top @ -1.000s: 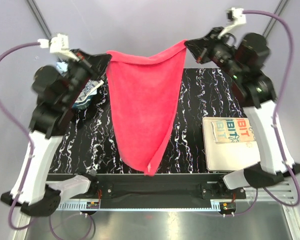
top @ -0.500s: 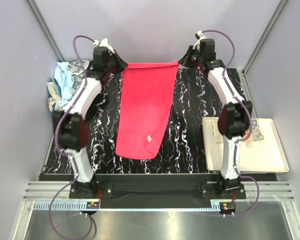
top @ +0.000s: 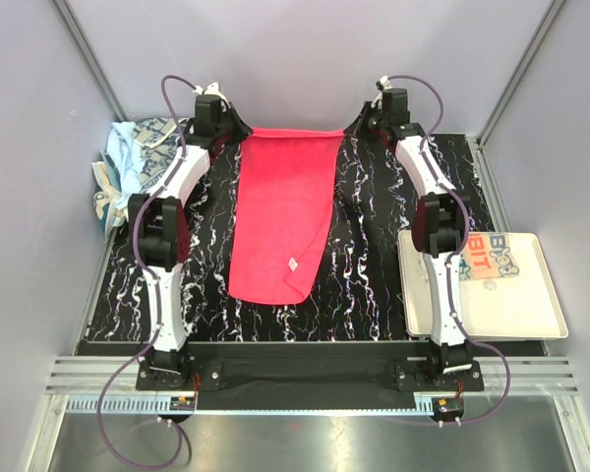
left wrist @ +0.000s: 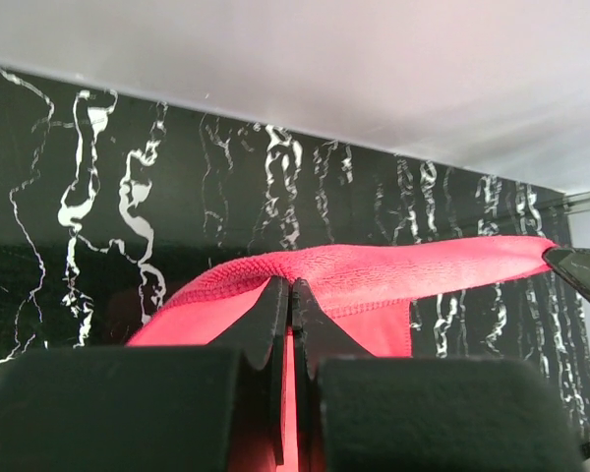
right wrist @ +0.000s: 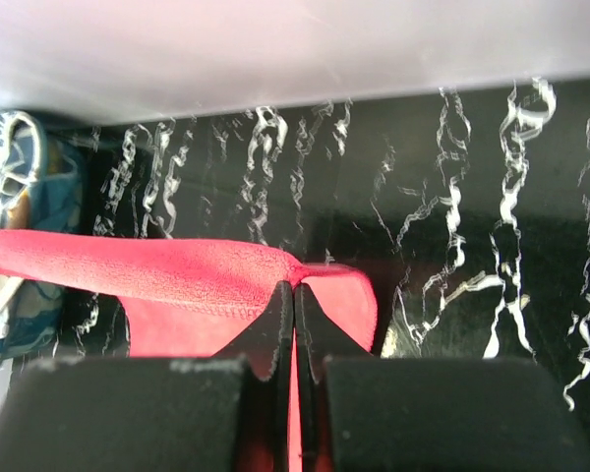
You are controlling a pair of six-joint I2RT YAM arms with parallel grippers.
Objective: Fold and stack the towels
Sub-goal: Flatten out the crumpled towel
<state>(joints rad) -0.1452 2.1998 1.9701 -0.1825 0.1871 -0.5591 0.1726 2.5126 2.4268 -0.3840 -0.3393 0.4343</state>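
Note:
A pink-red towel (top: 283, 211) lies stretched lengthwise on the black marbled table, its far edge held taut between both grippers. My left gripper (top: 236, 134) is shut on its far left corner, also seen in the left wrist view (left wrist: 291, 285). My right gripper (top: 352, 132) is shut on its far right corner, also seen in the right wrist view (right wrist: 294, 287). The towel's near end is rounded and rests flat on the table. A cream towel with block letters (top: 488, 256) lies folded on the tray. A pile of light blue and patterned towels (top: 130, 162) sits at the far left.
A flat cream tray (top: 516, 310) stands at the right edge of the table. The black marbled table (top: 374, 265) runs to the back wall just beyond the grippers. Both arms stretch far out over the table.
Both arms have reached out to the far edge and come down. The pink-red towel, hanging high a second ago, now lies along the table with its far edge pulled tight.

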